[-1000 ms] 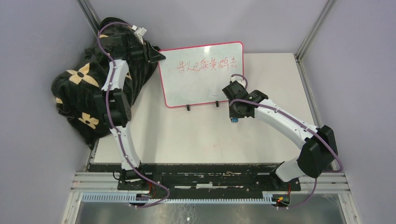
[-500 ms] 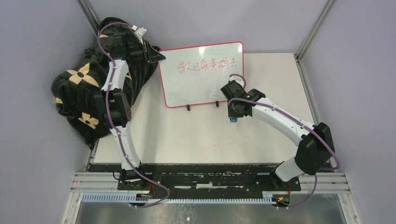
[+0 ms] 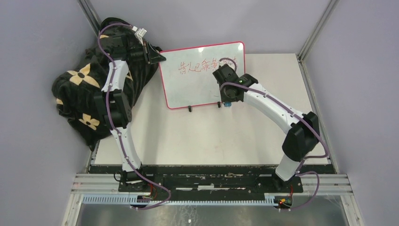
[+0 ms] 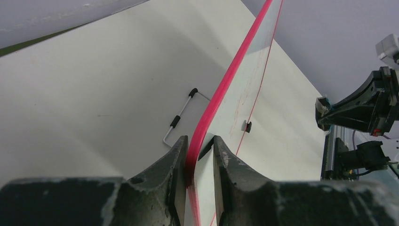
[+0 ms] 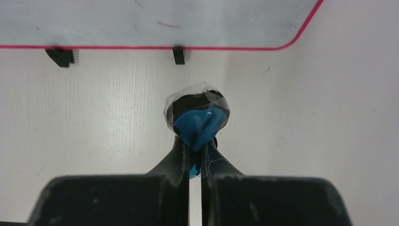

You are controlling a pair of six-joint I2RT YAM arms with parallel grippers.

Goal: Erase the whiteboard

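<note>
The whiteboard (image 3: 195,89), white with a red-pink frame, stands tilted on two black feet (image 3: 189,108) at the back of the table. Red writing (image 3: 204,66) runs along its top. My left gripper (image 3: 160,57) is shut on its upper left edge; the left wrist view shows the jaws (image 4: 200,141) clamping the pink frame (image 4: 235,61). My right gripper (image 3: 227,100) is shut on a small blue eraser (image 5: 197,125), held just in front of the board's lower edge (image 5: 141,47), near its right foot (image 5: 178,54). The eraser does not touch the board.
A black bag with tan flower shapes (image 3: 84,94) lies at the left, behind the left arm. A wire stand with black tips (image 4: 181,117) sits behind the board. Metal frame posts (image 3: 313,33) stand at the back corners.
My right arm has moved slightly left, toward the back and up with the eraser, still near the board's lower right edge. The left arm and board have not moved.
</note>
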